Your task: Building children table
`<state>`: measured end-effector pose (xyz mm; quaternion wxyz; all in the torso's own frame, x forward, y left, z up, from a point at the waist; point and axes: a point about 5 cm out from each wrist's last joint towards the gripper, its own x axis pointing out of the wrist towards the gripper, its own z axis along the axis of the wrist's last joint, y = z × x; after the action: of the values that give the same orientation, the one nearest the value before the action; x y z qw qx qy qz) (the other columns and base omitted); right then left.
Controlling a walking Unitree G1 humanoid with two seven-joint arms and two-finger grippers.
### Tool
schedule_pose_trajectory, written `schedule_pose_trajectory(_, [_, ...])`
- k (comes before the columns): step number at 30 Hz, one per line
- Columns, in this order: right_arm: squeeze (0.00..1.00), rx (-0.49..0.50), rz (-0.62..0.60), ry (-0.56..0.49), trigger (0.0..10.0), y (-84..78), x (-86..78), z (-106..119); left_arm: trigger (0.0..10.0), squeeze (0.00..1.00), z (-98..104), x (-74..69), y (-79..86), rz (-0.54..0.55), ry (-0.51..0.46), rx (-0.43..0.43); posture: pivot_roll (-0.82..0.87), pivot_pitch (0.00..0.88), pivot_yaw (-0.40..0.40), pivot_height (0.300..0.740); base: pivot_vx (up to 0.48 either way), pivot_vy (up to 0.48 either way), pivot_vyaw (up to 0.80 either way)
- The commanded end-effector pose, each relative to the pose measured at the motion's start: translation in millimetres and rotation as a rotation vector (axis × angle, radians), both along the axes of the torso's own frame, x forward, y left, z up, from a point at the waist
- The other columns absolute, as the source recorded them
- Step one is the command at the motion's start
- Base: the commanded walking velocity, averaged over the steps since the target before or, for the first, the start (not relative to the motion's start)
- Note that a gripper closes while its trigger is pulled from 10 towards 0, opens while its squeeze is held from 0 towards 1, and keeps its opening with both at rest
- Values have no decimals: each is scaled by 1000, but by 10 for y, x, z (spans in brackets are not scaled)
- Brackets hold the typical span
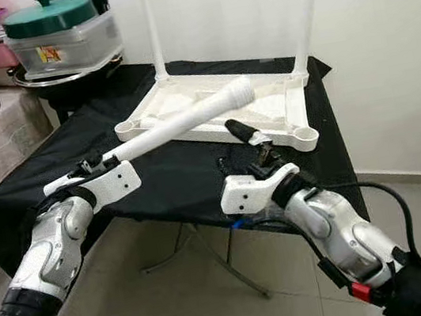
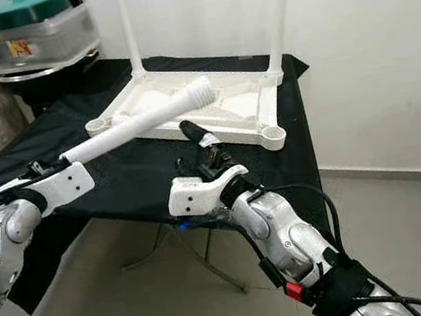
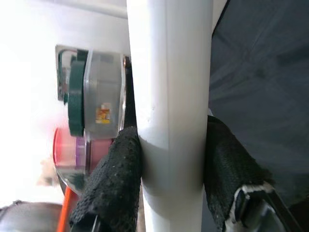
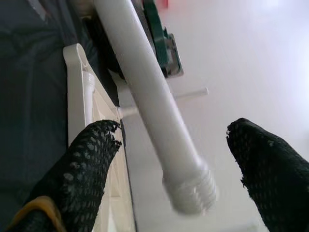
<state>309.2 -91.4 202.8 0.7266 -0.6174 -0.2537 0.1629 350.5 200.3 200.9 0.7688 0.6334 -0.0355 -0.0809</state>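
From the left eye we see our left arm reaching forward from the lower left, its left gripper (image 1: 88,168) clamped on the near end of a white leg (image 1: 189,121), which slants up over the black cloth (image 1: 173,172). The leg's threaded end hangs over the upturned tabletop (image 1: 294,104), where two legs already stand at the far corners. Our right arm comes in from the lower right, the right gripper (image 1: 249,137) just below the leg's threaded end.

In the left wrist view both fingers (image 3: 113,183) press the leg's sides.

In the right wrist view the fingers (image 4: 82,169) stand wide apart, the leg between them, untouched.
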Motion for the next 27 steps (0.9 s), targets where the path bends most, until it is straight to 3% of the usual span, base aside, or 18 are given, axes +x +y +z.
schedule_pose_trajectory(1, [0, -35, -6, -14, 10000, 35, 42, 34, 10000, 0, 24, 21, -39, -28, -3, 51, 56, 30, -20, 740, 0, 0, 0])
schedule_pose_trajectory(2, [0, -84, -26, 4, 10000, 68, 134, 17, 10000, 0, 14, 53, -128, -61, 2, 78, 52, 31, -19, 740, 0, 0, 0])
schedule_pose_trajectory(12, [0, -219, -104, 76, 10000, 106, 387, -123, 10000, 0, 28, 107, -418, -160, -15, 148, 63, 31, -30, 740, 0, 0, 0])
schedule_pose_trajectory(27, [0, -237, -206, 107, 10000, 143, 650, -138, 10000, 0, 41, 45, -722, -264, -20, 150, 64, 38, -36, 740, 0, 0, 0])
